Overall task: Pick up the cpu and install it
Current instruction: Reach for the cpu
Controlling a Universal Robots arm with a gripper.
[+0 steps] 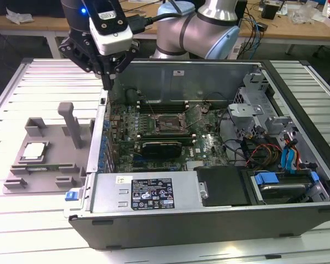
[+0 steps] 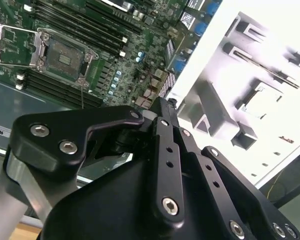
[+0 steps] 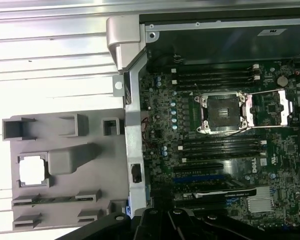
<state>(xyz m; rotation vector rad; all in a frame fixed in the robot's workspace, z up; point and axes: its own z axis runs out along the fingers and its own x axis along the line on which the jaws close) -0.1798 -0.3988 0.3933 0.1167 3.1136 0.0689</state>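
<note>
Exterior view: an open computer case [image 1: 220,220] lies on the slatted desk [image 1: 44,82], its motherboard socket [image 1: 170,124] unlatched. A grey tray [image 1: 49,165] sits beside the case on the exterior view's left. The cpu [image 1: 34,151] lies flat in a tray pocket. The gripper [image 1: 107,77] hangs over the case's side wall, jaws pressed together and pinching nothing. The cpu is well apart from them, with the tray's post [image 1: 71,124] rising between.

Second wrist view: the gripper [image 2: 162,105] is above the wall. The socket [image 2: 65,57] is on one side and the glare-washed tray [image 2: 215,110] on the other.

First wrist view: the cpu [image 3: 31,170] fills a square pocket in the tray [image 3: 75,200]. The case wall [image 3: 132,150] separates it from the socket [image 3: 224,112].
</note>
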